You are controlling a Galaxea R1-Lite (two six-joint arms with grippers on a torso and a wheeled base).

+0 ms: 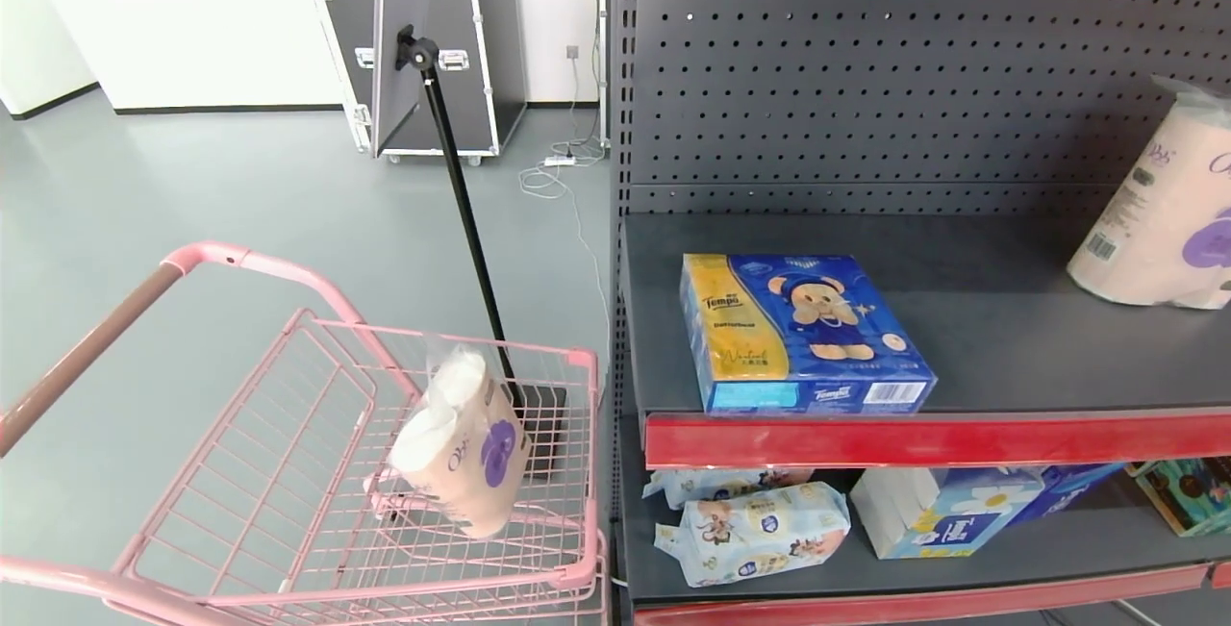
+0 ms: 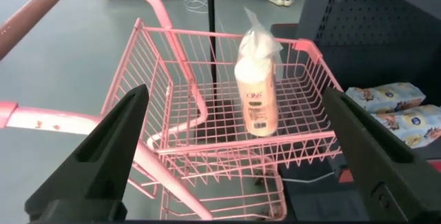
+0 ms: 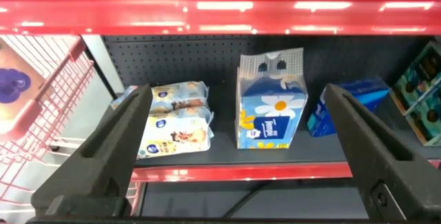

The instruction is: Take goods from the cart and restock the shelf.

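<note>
Currently my left jaws gape empty, facing the pink cart and its labelled paper-roll pack; my right jaws gape open before the lower shelf.

roll pack cut by head view's right edge | green box likewise | cart near side runs off the bottom edge

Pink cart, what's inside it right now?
One wrapped pack of tissue rolls stands on the cart's wire floor. The basket's near corners are covered by fingers of the left tool in the left wrist view.
</note>
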